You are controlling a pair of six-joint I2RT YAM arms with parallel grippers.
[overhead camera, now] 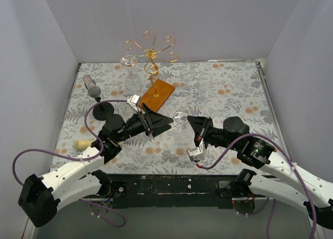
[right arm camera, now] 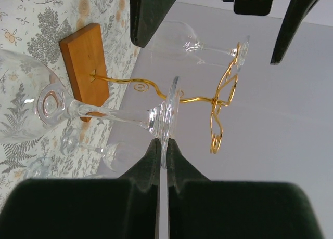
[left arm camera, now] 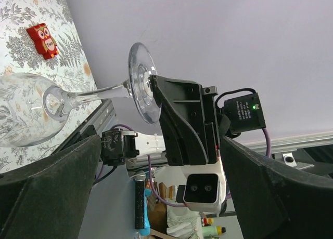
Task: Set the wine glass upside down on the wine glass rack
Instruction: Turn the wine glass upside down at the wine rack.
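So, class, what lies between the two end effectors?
The wine glass, seen in the top view: the right end effector is shut on its foot, and the open left end effector faces it.

My top camera looks down from above and behind the 2 arm bases, over the whole floral-patterned table (overhead camera: 229,93). My left wrist camera, rolled sideways, faces the black right gripper (left arm camera: 155,88) at close range. My right wrist camera looks past its own fingers (right arm camera: 148,166) toward the copper-gold wire rack on its orange-brown wooden base (right arm camera: 203,100). All 3 views share the clear stemmed wine glass (overhead camera: 181,116).
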